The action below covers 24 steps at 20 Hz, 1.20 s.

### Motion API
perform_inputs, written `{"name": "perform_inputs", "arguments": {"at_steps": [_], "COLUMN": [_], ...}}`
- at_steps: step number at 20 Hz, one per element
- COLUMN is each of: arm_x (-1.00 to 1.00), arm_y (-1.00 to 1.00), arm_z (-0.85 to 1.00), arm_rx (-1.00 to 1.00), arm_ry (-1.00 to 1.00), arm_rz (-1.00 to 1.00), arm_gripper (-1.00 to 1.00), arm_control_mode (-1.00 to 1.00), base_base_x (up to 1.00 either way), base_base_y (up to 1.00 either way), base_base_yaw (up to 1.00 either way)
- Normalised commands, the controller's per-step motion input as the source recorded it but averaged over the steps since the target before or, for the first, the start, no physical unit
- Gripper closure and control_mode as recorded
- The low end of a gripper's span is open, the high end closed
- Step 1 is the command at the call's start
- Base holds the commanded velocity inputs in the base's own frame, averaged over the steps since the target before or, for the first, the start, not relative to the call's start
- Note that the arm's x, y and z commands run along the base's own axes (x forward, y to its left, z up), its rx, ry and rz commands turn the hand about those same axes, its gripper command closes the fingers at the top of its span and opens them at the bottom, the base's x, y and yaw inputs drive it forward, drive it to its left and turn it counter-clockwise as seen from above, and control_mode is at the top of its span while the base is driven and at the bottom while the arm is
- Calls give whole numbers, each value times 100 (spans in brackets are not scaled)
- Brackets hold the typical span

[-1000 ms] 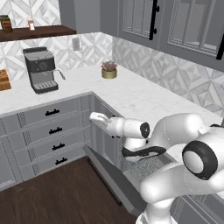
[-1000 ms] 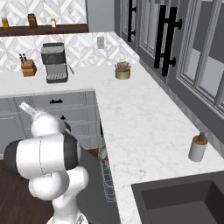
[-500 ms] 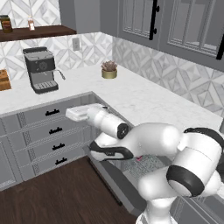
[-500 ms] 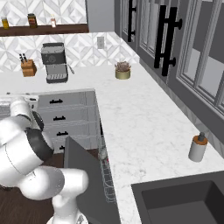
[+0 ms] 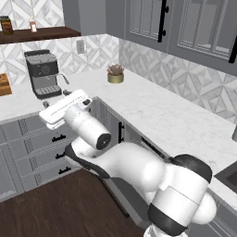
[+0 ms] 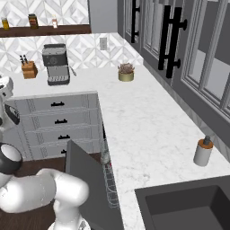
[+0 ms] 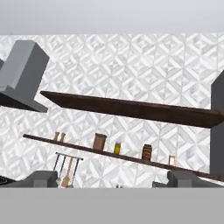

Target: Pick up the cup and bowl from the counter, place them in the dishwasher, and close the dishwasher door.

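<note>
Left base view: the white hand (image 5: 62,109) is seen raised over the grey drawers (image 5: 44,148), the coffee machine (image 5: 43,74) behind it and the counter (image 5: 157,115) to its right.

Right base view: the dishwasher door (image 6: 92,186) is shown partly lowered, the wire rack (image 6: 109,177) beside it.

Hand view: fingertips (image 7: 41,179) are held wide apart, gripping nothing, below the wooden shelves (image 7: 131,109) and jars (image 7: 147,152).

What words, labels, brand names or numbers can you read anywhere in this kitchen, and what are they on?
None can be read.
Coffee machine: round front badge, too blurred to read.
Jars on the wooden shelf: any labels too small to read.
Soap dispenser: no text visible.
</note>
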Motion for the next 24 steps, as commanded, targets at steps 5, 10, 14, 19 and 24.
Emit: {"name": "perform_inputs", "arguments": {"at_steps": [5,10,14,19,24], "arm_x": [2,-6,-22,-30,-15], "arm_y": [82,0,0,0,-7], "arm_z": [56,-56,-49,-35,-1], "arm_rx": [57,100,100,100,100], "arm_ry": [14,47,50,54,69], "arm_rz": [27,47,45,45,37], "arm_gripper": [-100,-100,-100,-100,-100], "arm_control_mode": [-100,-100,-100,-100,-100], "base_base_x": [0,0,0,0,0], "base_base_y": [0,0,0,0,0], "base_base_yaw": [0,0,0,0,0]}}
